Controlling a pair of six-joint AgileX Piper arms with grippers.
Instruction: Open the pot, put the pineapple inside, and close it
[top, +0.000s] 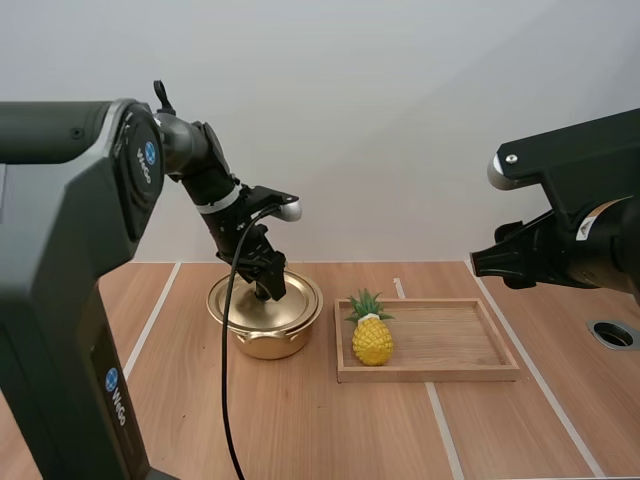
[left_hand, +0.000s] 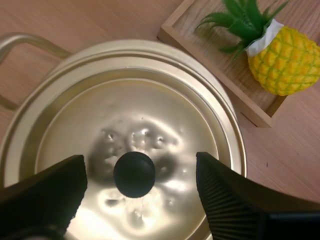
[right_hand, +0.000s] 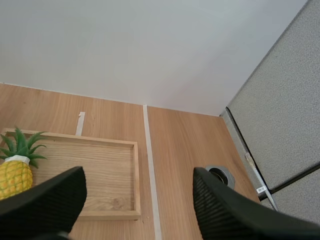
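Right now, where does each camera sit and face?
High view: behind and above the bases, facing down over the table; both arms show.
Left wrist view: on the left arm, facing down at the pot lid; open left gripper straddles its knob.
Right wrist view: on the right arm, facing forward and slightly down at the back wall and far tabletop; open right gripper shows.
All share the pineapple in the wooden tray.

Our left arm (top: 205, 165) bends forward and down, left gripper (top: 270, 287) spread wide; our right gripper (right_hand: 137, 176) hangs raised, jaws parted.
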